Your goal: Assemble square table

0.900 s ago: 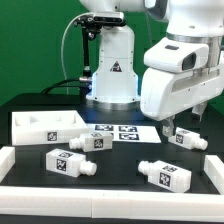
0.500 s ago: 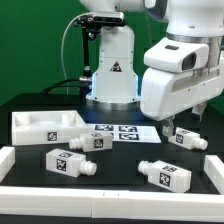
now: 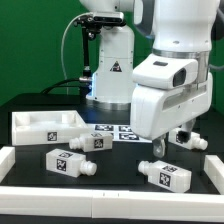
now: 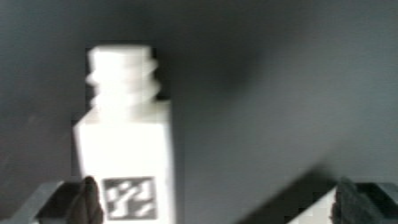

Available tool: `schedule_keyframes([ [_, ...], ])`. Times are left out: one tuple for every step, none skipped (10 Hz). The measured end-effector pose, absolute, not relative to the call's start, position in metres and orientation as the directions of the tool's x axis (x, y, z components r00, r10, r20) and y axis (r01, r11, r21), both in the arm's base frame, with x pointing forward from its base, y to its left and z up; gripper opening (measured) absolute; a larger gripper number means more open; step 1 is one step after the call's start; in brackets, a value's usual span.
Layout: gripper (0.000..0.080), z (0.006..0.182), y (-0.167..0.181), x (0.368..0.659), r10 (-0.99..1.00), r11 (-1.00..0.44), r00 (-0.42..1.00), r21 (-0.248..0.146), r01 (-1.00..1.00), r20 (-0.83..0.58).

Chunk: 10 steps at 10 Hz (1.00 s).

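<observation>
1. The arm (image 3: 170, 85) is the biggest thing I see. It fills the upper part of the exterior view's right and bends down over the black work surface (image 3: 120, 158).
2. The long white border rail (image 3: 100, 197) runs along the near edge of that surface.
3. The table top (image 3: 40, 127), a white tray with a raised rim, lies flat on the exterior view's left, well apart from the arm's hand. I see no leg fixed to it.
4. The marker board (image 3: 122, 131) lies flat in front of the arm's base, between the table top and the hand.
5. All four legs lie loose on their sides:
   - The first leg (image 3: 93, 142) is just beside the table top.
   - The second leg (image 3: 67, 162) is nearer the rail.
   - The third leg (image 3: 165, 175) is at the front, towards the exterior view's right.
   - The fourth leg (image 3: 193, 139) is partly hidden behind the hand, which hangs low over it.
6. The gripper (image 4: 217, 200) has its jaws spread wide and holds nothing.
   - In the wrist view the fourth leg lies between the two fingertips (image 4: 71, 200). It is close against one and well apart from the other.
   - I cannot tell whether that near fingertip touches it.
7. The leg's ribbed peg (image 4: 128, 68) points away from the fingertips, and its black-and-white tag (image 4: 128, 195) sits at the end next to them.
</observation>
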State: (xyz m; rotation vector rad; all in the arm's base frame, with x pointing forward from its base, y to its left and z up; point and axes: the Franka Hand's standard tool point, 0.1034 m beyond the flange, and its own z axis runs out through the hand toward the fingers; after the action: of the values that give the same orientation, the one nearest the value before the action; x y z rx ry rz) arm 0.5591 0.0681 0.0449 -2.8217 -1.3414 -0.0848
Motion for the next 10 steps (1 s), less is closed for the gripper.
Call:
schedule_keyframes([
  [0.0649,0.041,0.069,0.556,0.782,-0.622,0.619,0.025,0.783,0.072],
  [0.0649,0.041,0.069,0.555,0.781,-0.623,0.620,0.019,0.782,0.066],
  [0.0649,0.041,0.069,0.556,0.781,-0.623,0.620,0.020,0.782,0.067],
  [0.0649,0.041,0.069,0.556,0.781,-0.623,0.620,0.020,0.782,0.067],
  [0.0649,0.037,0.065,0.558,0.786,-0.617,0.614,0.022,0.787,0.068],
  [0.0649,0.026,0.057,0.564,0.779,-0.625,0.623,0.019,0.780,0.067],
  [0.0649,0.021,0.054,0.573,0.775,-0.631,0.629,0.020,0.775,0.069],
  [0.0649,0.015,0.052,0.579,0.779,-0.625,0.622,0.029,0.780,0.081],
  [0.0649,0.011,0.048,0.578,0.780,-0.624,0.620,0.031,0.781,0.084],
  [0.0525,0.013,0.050,0.578,0.781,-0.623,0.619,0.032,0.782,0.085],
])
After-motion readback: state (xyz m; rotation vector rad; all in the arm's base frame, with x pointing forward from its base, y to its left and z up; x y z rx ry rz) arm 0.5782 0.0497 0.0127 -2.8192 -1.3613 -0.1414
